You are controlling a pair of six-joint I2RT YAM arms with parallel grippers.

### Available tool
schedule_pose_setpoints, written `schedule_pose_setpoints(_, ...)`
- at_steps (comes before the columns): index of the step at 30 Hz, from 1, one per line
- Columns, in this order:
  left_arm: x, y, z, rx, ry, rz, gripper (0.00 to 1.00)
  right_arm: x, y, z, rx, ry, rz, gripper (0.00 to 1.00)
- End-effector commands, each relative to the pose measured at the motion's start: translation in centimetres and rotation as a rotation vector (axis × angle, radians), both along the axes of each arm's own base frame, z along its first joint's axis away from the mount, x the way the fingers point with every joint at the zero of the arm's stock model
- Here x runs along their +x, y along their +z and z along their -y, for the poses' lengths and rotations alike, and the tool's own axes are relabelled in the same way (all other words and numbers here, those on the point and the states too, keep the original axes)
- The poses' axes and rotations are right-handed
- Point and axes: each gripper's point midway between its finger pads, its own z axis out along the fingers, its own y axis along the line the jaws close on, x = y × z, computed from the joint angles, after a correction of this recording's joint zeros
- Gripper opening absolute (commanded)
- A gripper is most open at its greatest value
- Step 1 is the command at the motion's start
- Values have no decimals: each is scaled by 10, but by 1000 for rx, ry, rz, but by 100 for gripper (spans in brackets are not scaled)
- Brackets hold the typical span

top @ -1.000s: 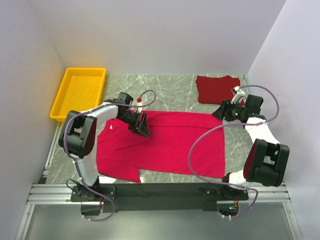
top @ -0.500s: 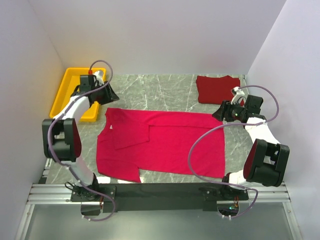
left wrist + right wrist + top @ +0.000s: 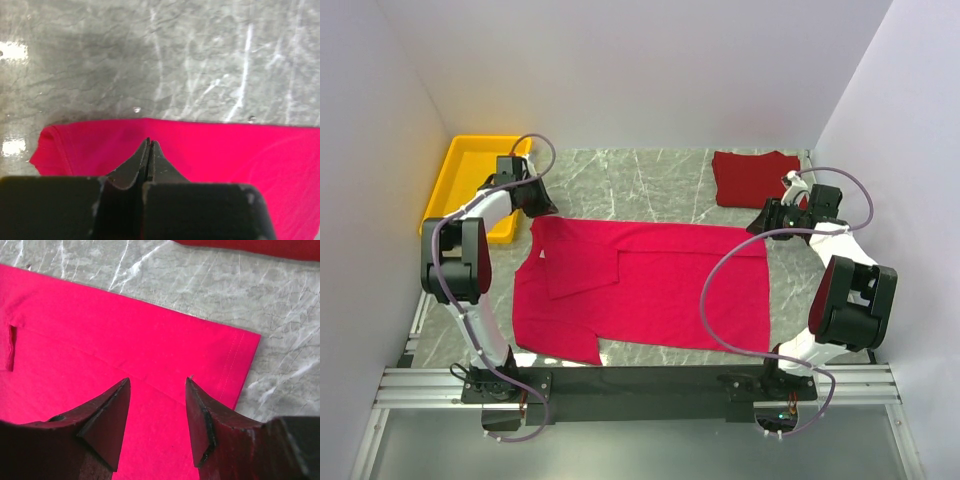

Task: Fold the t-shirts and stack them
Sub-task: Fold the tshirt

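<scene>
Crimson-pink t-shirt is seen spread on the marble table, the left gripper closed tight at its far-left corner and the right gripper held parted above its far-right corner.

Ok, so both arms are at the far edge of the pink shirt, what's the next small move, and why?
Probably lower the right gripper and close it on the pink shirt at its far right corner. Its jaws stand open above that corner, while the left gripper is shut at the far left corner. Both corners likely need holding before that edge can be folded over.
</scene>
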Motion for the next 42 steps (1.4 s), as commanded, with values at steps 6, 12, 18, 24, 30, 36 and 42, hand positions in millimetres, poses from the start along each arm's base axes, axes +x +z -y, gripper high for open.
schedule_pose_setpoints(6, 3, -27, -23, 115, 59, -62, 1, 12, 16, 5, -10, -24, 30, 55)
schedule_pose_setpoints(12, 4, -44, -37, 193, 87, -107, 1, 13, 17, 7, -14, -37, 28, 55)
schedule_pose_setpoints(18, 8, -49, -57, 290, 151, -137, 1, 14, 11, 13, -45, -70, 4, 55)
schedule_pose_setpoints(24, 16, -31, -48, 254, 100, -70, 2, 15, -4, 22, -84, -108, -46, 55)
schedule_pose_setpoints(30, 34, 32, -9, 105, -50, 112, 20, 18, -7, 28, -173, -47, -9, 57)
schedule_pose_setpoints(36, 31, 114, 8, 100, -122, 329, 33, 32, -26, 46, -264, -38, -56, 61)
schedule_pose_setpoints(42, -7, 173, -28, 188, 32, 495, 58, 53, -37, 56, -275, -59, -133, 63)
